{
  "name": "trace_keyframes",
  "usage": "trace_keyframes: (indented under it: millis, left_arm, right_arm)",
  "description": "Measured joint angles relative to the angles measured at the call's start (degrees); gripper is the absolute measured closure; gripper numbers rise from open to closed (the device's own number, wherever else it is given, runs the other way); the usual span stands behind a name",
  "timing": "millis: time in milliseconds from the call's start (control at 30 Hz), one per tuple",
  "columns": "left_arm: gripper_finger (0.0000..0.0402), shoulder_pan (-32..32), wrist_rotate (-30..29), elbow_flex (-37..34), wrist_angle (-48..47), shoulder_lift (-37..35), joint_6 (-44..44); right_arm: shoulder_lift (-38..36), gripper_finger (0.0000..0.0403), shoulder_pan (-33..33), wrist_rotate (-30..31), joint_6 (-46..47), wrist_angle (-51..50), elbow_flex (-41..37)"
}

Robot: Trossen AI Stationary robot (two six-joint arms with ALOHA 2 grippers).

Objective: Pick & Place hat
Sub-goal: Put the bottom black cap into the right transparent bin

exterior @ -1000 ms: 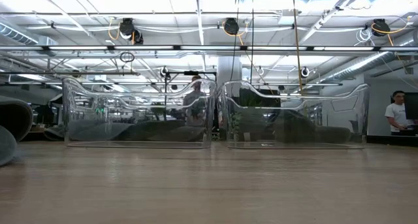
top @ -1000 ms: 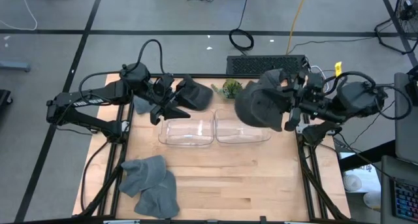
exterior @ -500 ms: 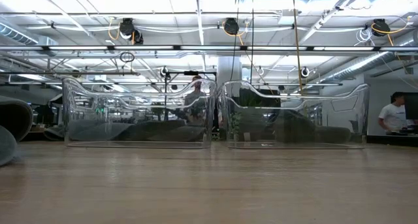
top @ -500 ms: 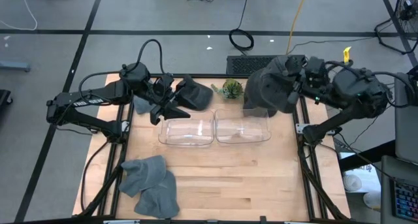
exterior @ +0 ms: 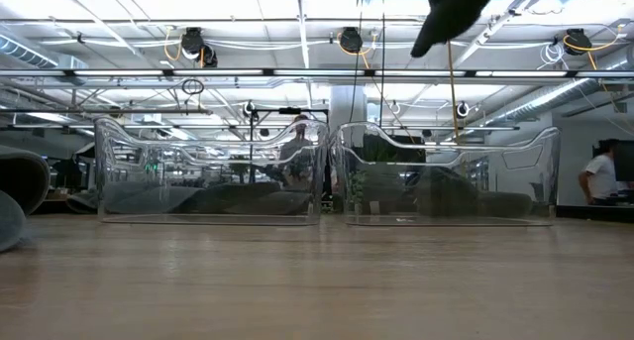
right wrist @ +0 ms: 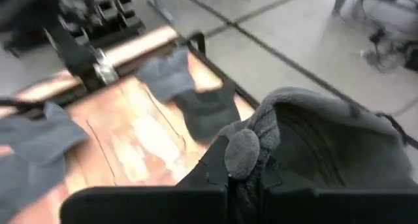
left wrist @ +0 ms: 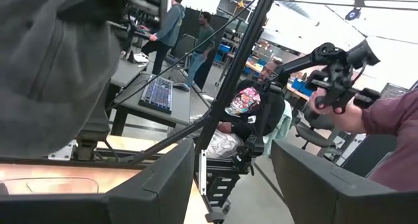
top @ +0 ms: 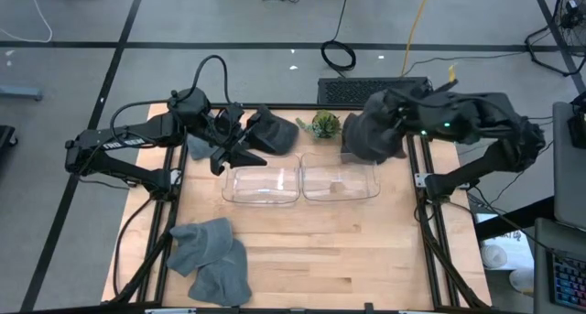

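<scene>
R gripper is clamped on the dark hat, carrying it in the air over the bench's far-right corner, just past the far end of the right clear bin. In the R wrist view the fingers pinch a fold of knit. Low view shows only the hat's bottom edge hanging high above the bins.

L gripper is parked over the far-left area next to another dark hat, just behind the left clear bin. Fingers are spread apart with nothing between them.

Also on the bench: pile of grey hats at near-left, small green plant at the far edge between the arms.

Risks, imo:
- Grip is on one fold only and the rest hangs loose, so a fast swing could pull it free.
- Hat sits beyond the bin's footprint. If it's let go here it lands on the bench edge or off it.
- Hat is wide vs the bin mouth and could drape over the rim instead of dropping in.
- Low pass could knock the plant.
</scene>
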Motion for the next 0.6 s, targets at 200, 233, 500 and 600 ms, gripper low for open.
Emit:
trace_keyframes:
  millis: [200, 233, 500, 600]
  left_arm:
    - [0.0188, 0.02, -0.02, 0.0, -0.02, 0.0, 0.05]
    - [0.0189, 0.02, -0.04, 0.0, 0.0, 0.0, 0.04]
    - [0.0195, 0.02, -0.13, 0.0, -0.02, 0.0, 0.08]
    - [0.0193, 0.0, -0.13, 0.0, -0.02, 0.0, 0.08]
  right_arm:
    - [2.74, 0.0403, -1.74, -0.16, 1.49, -5.68, -0.06]
    - [3.14, 0.0403, -1.83, -0.17, 1.98, -6.52, -0.07]
    - [5.52, 0.0403, -2.16, -0.09, 5.34, -10.58, -0.19]
    - [5.54, 0.0403, -2.14, -0.06, 7.61, -10.58, -2.33]
